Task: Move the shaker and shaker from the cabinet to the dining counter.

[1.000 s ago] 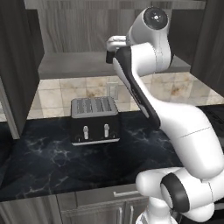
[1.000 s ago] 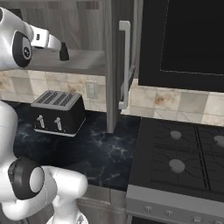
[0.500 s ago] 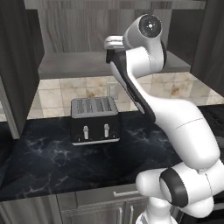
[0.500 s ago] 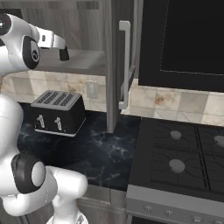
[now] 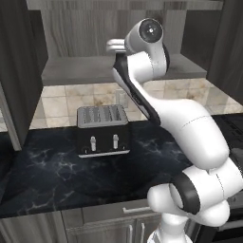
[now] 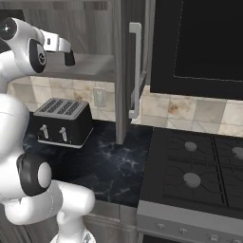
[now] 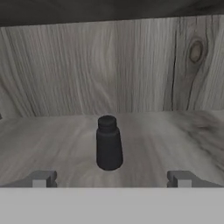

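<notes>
Up on the cabinet shelf, claw spread wide before upright black shaker.

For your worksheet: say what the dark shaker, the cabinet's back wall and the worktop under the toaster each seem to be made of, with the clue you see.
Dark shaker: matte black, perhaps plastic or painted metal; no shine, so it stays open.
Cabinet back wall: pale grey wood, unpolished; grain lines and a knot show.
Worktop: black marble-like stone, smooth; thin pale veins run through it.

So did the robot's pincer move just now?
Yes. In the right base view the pincer has slid a little right, along the cabinet shelf toward the dark shaker, above the toaster.
</notes>
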